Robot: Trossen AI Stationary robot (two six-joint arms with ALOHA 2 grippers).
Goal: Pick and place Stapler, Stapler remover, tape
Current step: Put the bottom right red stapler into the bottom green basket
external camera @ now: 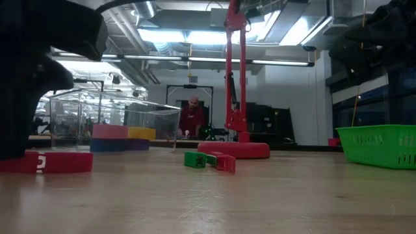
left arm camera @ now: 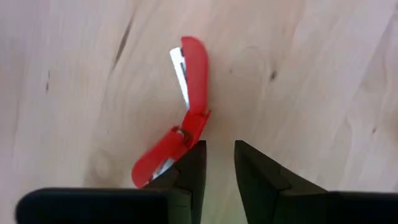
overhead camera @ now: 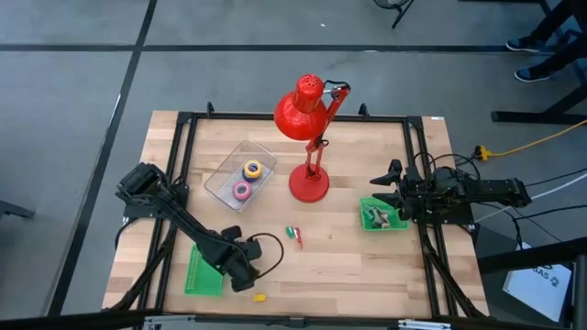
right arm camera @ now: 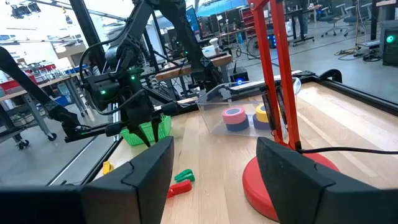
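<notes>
Two narrow-set jaws of the left gripper hover over the worktop, empty, red stapler just beside one finger; right gripper waits partly open.

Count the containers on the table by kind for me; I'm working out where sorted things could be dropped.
green baskets: 2
clear bin: 1
Total: 3
</notes>
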